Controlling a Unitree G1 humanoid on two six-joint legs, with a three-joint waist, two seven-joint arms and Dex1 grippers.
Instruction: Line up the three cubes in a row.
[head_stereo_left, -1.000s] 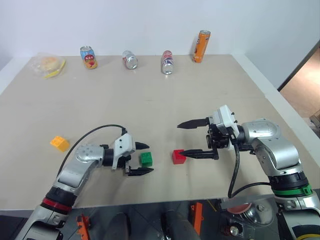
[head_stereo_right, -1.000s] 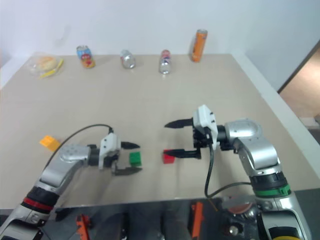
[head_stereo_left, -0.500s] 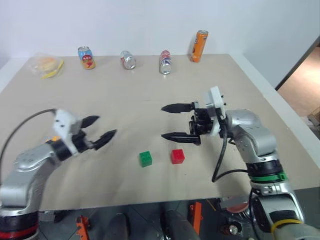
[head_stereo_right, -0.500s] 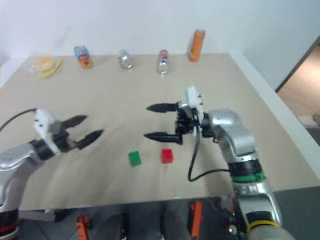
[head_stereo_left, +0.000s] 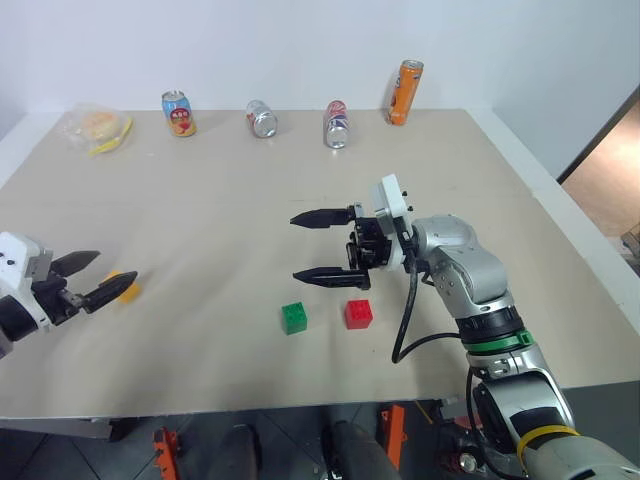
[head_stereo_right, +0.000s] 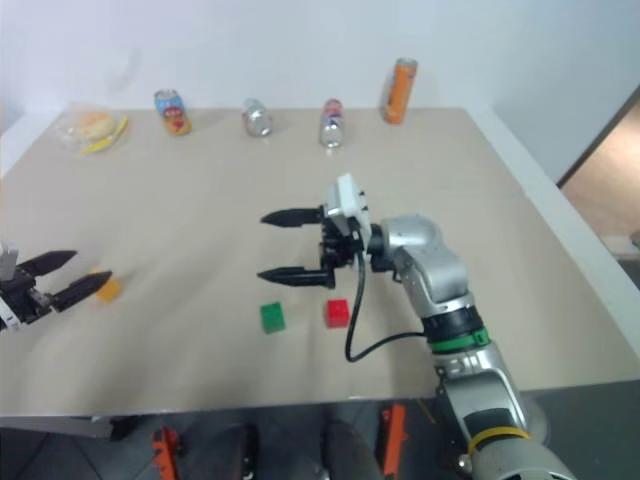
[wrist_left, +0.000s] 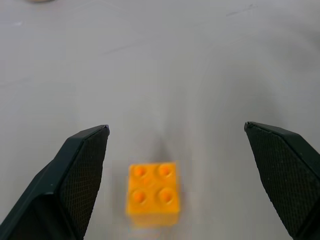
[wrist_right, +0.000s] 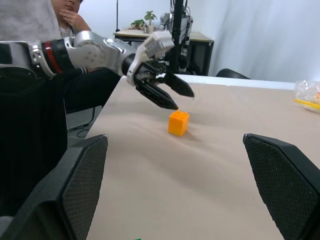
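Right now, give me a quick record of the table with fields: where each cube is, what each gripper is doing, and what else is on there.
red cube: near front edge, on table
green cube: beside the red cube on its left, small gap between
yellow-orange cube: far left, apart from the other two
left gripper: open, at the yellow-orange cube, nothing held
right gripper: open, above the table behind the green and red cubes, empty
drink cans: four along the far edge
plastic bag: far left corner
row: not yet formed

head pair overhead, wrist views low
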